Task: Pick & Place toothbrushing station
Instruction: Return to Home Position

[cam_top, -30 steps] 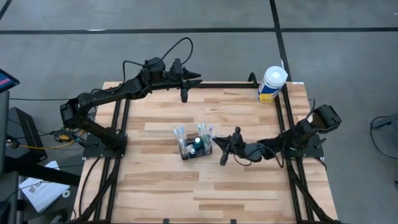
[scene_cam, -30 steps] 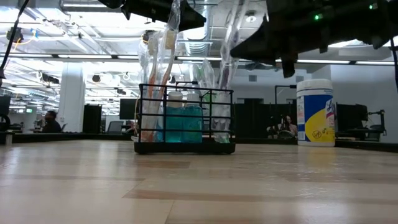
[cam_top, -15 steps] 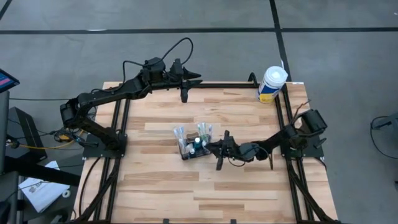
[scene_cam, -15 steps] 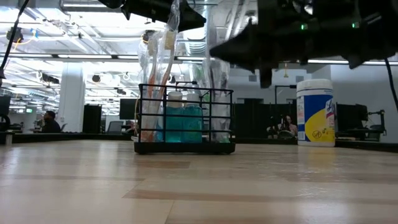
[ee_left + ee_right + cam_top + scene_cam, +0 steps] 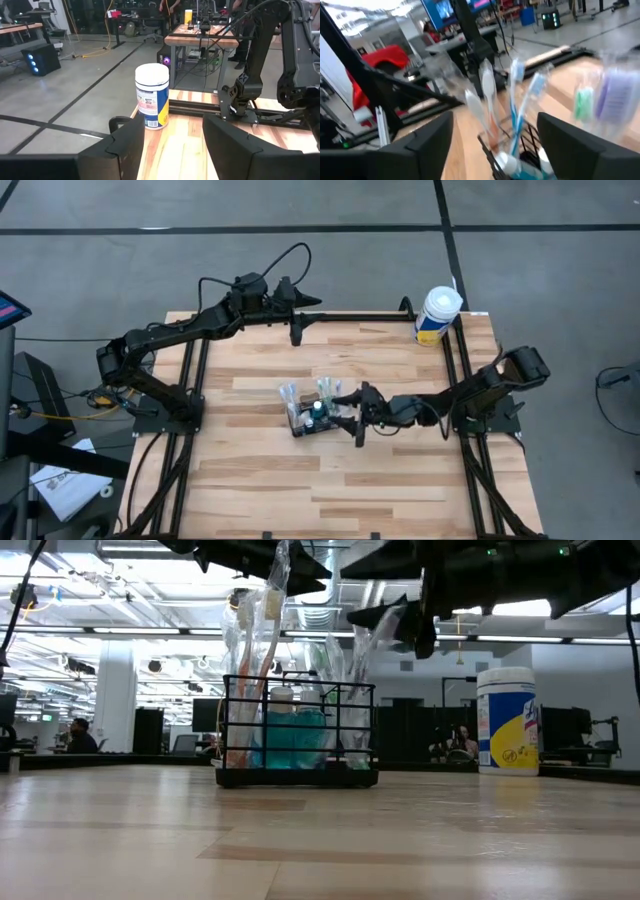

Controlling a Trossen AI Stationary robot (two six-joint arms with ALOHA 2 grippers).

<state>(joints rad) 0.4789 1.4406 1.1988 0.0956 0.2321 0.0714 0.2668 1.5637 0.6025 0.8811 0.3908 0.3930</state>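
Right pincer (image 5: 352,416) is hovering well above the desk beside the toothbrushing station (image 5: 312,420), on the side facing its own arm, with its fingers spread wide and nothing between them. The station is standing upright near the middle of the desk (image 5: 400,480). It is a black wire-mesh basket holding a teal bottle (image 5: 296,736) and several wrapped toothbrushes (image 5: 262,630) that are sticking up well above its rim. It is probably going to handle as a light, stiff frame, but a top-heavy one, since the tall brushes are leaning loosely and their wrappers look slick. The best hold is likely the top wire of an end wall, pinched across the mesh and kept level. Gripping the brushes themselves would risk pulling them out. Left pincer (image 5: 297,320) is waiting at the far edge of the desk, also open and empty, and is facing the wipes tub (image 5: 437,315) at the far right corner.
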